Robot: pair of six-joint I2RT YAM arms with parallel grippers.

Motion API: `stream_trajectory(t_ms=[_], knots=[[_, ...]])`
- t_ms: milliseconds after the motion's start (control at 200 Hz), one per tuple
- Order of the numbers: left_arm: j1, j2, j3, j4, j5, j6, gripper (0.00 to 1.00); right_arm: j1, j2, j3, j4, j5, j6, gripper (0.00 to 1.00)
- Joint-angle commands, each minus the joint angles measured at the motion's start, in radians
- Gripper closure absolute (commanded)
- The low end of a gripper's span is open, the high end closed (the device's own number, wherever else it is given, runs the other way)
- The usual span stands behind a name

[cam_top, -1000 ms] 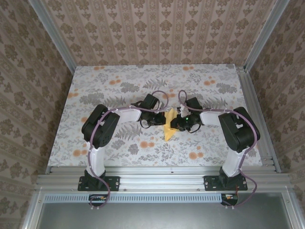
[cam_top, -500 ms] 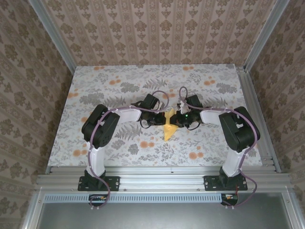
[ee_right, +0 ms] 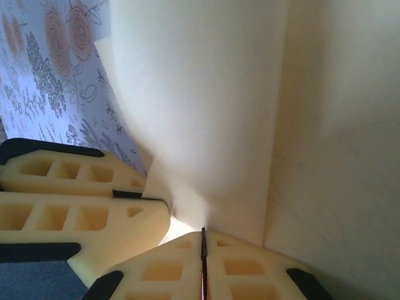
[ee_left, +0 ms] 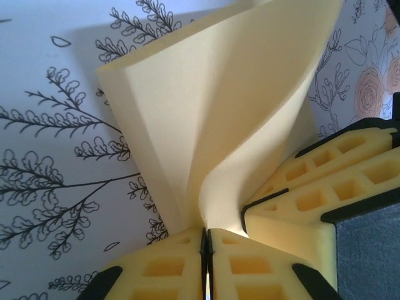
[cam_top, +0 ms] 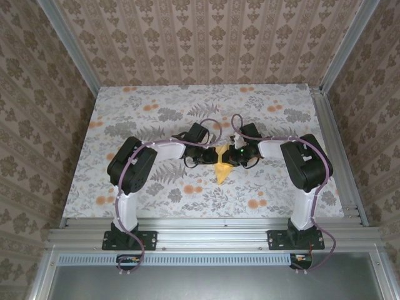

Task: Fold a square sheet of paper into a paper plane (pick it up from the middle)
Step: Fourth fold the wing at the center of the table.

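Patterned wallpaper closed in three sides of the cell, and a floral-printed table (cam_top: 144,112) lay under both arms. The left gripper (cam_top: 211,157) and right gripper (cam_top: 231,156) met near the middle of the table with the sheet of paper (cam_top: 220,170) between them. It was pale yellow and partly folded, its lower end tapering to a point toward the arm bases.

Compared with a second earlier, the right arm (cam_top: 303,164) had swung its elbow inward toward the centre, and its gripper sat closer to the left one. The paper looked narrower from above, its upper part squeezed to a thin strip where it had been a broader shape. The left arm (cam_top: 132,164) had kept its pose.

From the left wrist, the left gripper (ee_left: 205,234) had its fingers pressed together on the bottom edge of the paper (ee_left: 206,106), which rose from them in a curved, creased fan above the printed surface. The right gripper's fingers (ee_left: 325,187) sat just beside them, touching the sheet.

From the right wrist, the right gripper (ee_right: 203,240) was likewise clamped tight on the paper (ee_right: 206,94), only a hairline seam showing between its pads. The left gripper's fingers (ee_right: 75,200) lay alongside at the left.
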Motion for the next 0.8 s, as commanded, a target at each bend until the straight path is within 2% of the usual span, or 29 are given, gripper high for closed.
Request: stream_trajectory(t_ms=[0, 230, 345, 530, 635, 795], knots=[[-0.002, -0.023, 0.030, -0.091, -0.029, 0.024, 0.83, -0.007, 0.036, -0.004, -0.090, 0.084, -0.040, 0.89], [-0.003, -0.089, 0.088, -0.168, -0.097, 0.043, 0.67, -0.007, 0.044, -0.017, -0.094, 0.085, -0.044, 0.89], [-0.009, -0.144, 0.079, -0.197, -0.130, 0.036, 0.64, -0.008, 0.044, -0.023, -0.093, 0.081, -0.045, 0.90], [-0.075, -0.219, -0.012, -0.131, -0.133, -0.047, 0.65, -0.009, 0.048, -0.041, -0.063, 0.059, -0.031, 0.90], [-0.122, -0.214, -0.054, -0.064, -0.140, -0.079, 0.69, -0.009, 0.047, -0.048, -0.050, 0.044, -0.022, 0.90], [-0.144, -0.172, -0.080, 0.003, -0.123, -0.094, 0.76, -0.015, 0.045, -0.049, -0.044, 0.021, -0.017, 0.90]])
